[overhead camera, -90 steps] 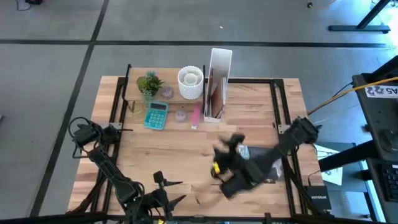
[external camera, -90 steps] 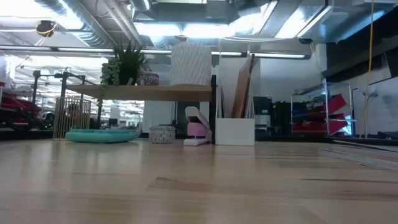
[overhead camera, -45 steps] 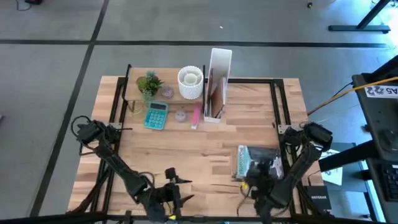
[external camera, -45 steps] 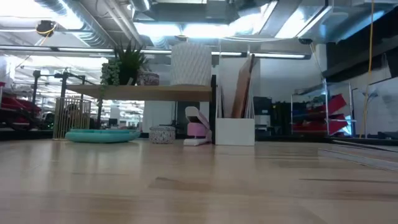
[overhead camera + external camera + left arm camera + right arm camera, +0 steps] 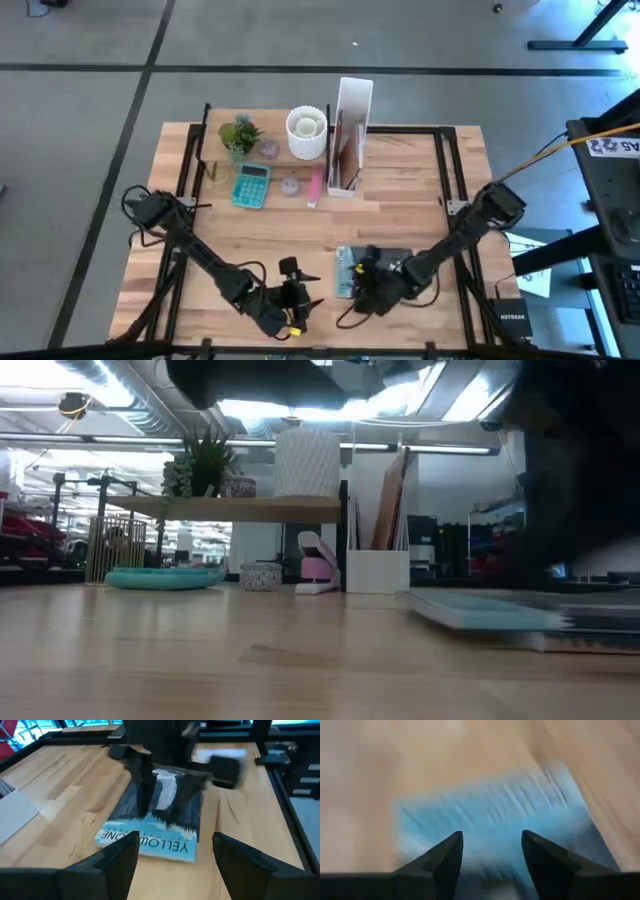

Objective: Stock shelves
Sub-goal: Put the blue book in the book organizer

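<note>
Your left gripper (image 5: 297, 300) waits open at the counter's (image 5: 250, 240) near edge, facing the book (image 5: 348, 272). Your right gripper (image 5: 491, 851), open, hovers over that flat book, ready to grasp. The shelves (image 5: 265, 135) stand far-left, partly stocked.
</note>
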Action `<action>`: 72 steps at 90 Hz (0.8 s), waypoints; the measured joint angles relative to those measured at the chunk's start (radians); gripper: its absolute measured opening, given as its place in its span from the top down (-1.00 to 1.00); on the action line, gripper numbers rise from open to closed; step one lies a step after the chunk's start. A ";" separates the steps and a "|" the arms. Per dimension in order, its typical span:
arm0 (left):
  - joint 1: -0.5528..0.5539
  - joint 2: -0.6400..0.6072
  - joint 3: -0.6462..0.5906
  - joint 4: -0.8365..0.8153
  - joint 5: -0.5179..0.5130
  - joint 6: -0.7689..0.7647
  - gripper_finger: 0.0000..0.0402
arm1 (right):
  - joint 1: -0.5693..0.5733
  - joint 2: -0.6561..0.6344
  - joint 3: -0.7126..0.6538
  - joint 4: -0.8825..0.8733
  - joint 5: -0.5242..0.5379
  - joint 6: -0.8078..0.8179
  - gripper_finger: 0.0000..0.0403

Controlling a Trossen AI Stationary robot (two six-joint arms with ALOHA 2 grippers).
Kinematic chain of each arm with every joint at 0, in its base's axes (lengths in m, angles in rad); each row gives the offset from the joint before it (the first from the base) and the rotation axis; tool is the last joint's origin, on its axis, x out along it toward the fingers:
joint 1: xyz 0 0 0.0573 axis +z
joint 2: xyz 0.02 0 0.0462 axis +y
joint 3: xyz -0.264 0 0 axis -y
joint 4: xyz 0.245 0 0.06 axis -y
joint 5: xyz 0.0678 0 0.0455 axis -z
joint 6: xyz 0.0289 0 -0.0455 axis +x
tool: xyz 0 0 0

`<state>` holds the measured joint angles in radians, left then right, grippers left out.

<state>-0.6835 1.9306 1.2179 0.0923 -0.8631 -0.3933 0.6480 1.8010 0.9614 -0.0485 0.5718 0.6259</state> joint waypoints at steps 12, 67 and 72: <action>0.014 0.022 0.000 0.012 0.011 -0.005 -0.17 | 0.002 -0.014 0.105 -0.078 -0.027 -0.169 0.06; 0.378 0.165 0.001 0.258 0.669 0.148 -0.17 | 0.267 0.211 0.183 -0.400 0.174 -0.122 0.06; 0.391 0.190 0.001 0.254 0.704 0.125 -0.17 | 0.260 0.226 0.183 -0.397 0.209 -0.114 0.06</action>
<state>-0.2920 2.1209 1.2186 0.3462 -0.1595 -0.2681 0.9082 2.0267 1.1448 -0.4459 0.7805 0.5119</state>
